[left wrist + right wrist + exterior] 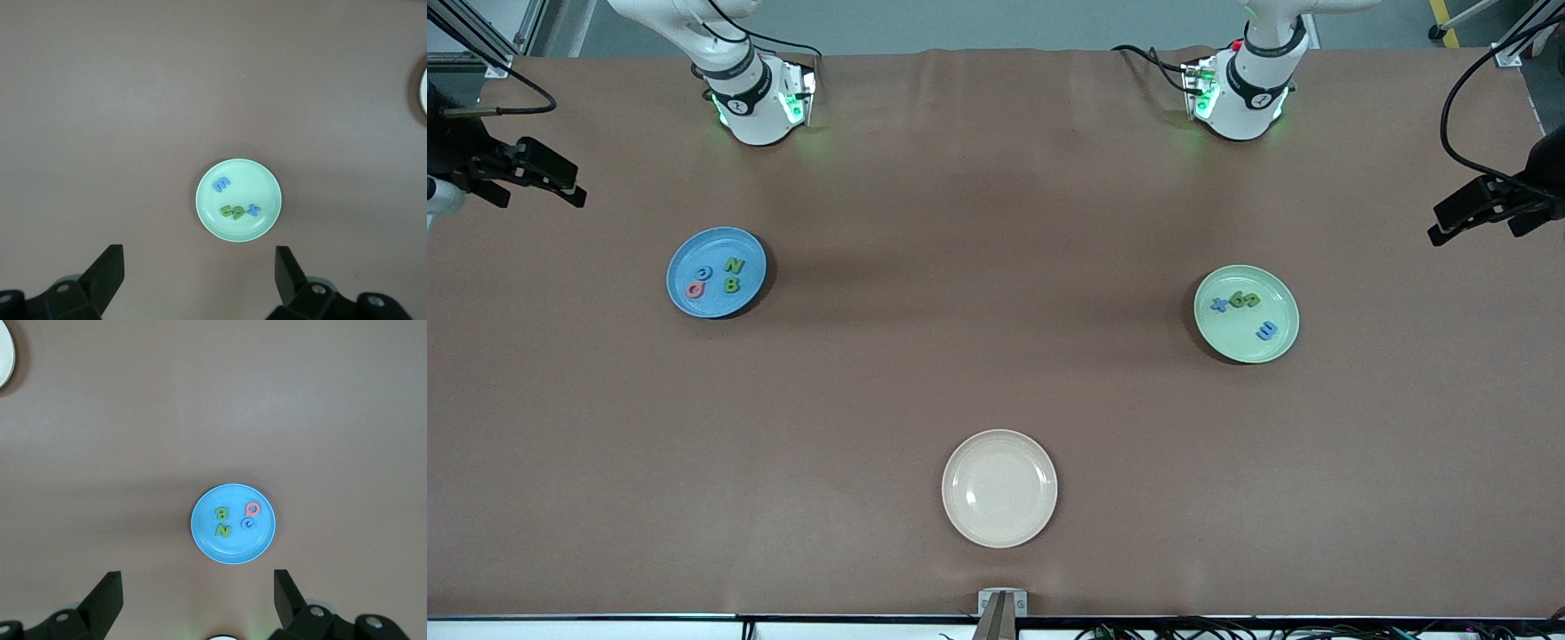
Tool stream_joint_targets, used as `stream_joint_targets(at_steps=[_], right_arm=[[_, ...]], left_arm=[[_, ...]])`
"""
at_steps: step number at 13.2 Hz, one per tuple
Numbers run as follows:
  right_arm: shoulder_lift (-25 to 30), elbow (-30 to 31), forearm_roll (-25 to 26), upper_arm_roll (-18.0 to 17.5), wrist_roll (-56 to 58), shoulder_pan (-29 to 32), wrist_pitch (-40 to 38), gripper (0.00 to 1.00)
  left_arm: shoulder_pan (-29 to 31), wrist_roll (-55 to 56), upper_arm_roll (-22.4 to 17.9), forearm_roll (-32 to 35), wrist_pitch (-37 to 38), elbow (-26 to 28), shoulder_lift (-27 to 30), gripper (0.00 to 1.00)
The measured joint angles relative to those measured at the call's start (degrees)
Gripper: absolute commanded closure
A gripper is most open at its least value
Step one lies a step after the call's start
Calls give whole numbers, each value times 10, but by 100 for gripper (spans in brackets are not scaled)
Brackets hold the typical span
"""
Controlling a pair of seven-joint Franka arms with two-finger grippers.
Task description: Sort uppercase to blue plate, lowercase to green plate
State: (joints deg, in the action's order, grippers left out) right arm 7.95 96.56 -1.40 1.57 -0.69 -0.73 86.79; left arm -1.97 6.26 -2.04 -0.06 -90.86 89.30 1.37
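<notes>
Brown table (996,267) with blue plate (685,298), green plate (1280,342), cream plate (1000,524).

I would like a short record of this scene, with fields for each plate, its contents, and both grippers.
blue plate: toward the right arm's end; holds green N, green B, red Q, blue C
green plate: toward the left arm's end; holds two green letters, blue m, blue cross-shaped piece
cream plate: nearest the front camera, nothing on it
left gripper: open, high over the green plate
right gripper: open, high over the blue plate

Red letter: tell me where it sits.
The red letter lies in the blue plate, toward the right arm's end, beside the small blue letter, nearer the camera than it.
</notes>
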Motion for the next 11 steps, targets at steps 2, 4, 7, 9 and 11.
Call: stream_joint_targets(at_steps=[2, 4, 7, 9, 11], right_arm=[[0, -4, 0, 0, 0, 0, 0, 0], [-2, -8, 0, 0, 0, 0, 0, 0], [-12, -16, 0, 0, 0, 0, 1, 0], [-16, -16, 1, 0, 8, 0, 1, 0], [-18, -16, 2, 0, 14, 1, 0, 0]], left_arm=[[-1, 0, 1, 0, 0, -5, 0, 1], [-2, 0, 2, 0, 0, -5, 0, 0], [-3, 0, 3, 0, 0, -5, 0, 0], [-5, 0, 4, 0, 0, -5, 0, 0], [-5, 0, 4, 0, 0, -4, 0, 0]])
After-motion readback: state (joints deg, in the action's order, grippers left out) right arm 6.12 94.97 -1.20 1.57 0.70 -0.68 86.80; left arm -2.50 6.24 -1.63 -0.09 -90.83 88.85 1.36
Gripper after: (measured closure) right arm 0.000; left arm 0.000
